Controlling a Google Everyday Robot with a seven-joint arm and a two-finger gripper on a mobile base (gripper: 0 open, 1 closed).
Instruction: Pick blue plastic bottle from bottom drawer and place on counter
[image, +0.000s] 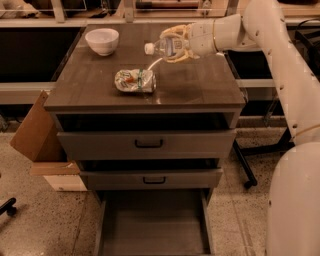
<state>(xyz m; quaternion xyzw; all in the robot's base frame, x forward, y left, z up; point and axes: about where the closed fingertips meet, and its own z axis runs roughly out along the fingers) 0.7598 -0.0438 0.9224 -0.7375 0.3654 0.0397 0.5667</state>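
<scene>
From my console, the bottom drawer (152, 227) stands pulled open at the foot of the cabinet, showing me a plain, flat grey-brown floor between low side walls. Above it, the two upper drawers (148, 145) are partly pulled open, each front carrying a black bar handle. A round white bowl (102, 41) sits at the back left of the table (205, 87), its inside smooth and pale. The table is a broad slab of dark brown wood grain with a pale curved streak running across it. Near its middle lies a crumpled, shiny snack packet (135, 80) in white, green and orange. The tool (175, 47) is over the rear right part of the table, its pale fingers opening around the blue plastic bottle (161, 47). The bottle lies on its side between those fingers, raised above the table, white cap pointing left toward the bowl, its clear body carrying a pale label. A brown cardboard box (32, 127) leans beside the cabinet on the left.
</scene>
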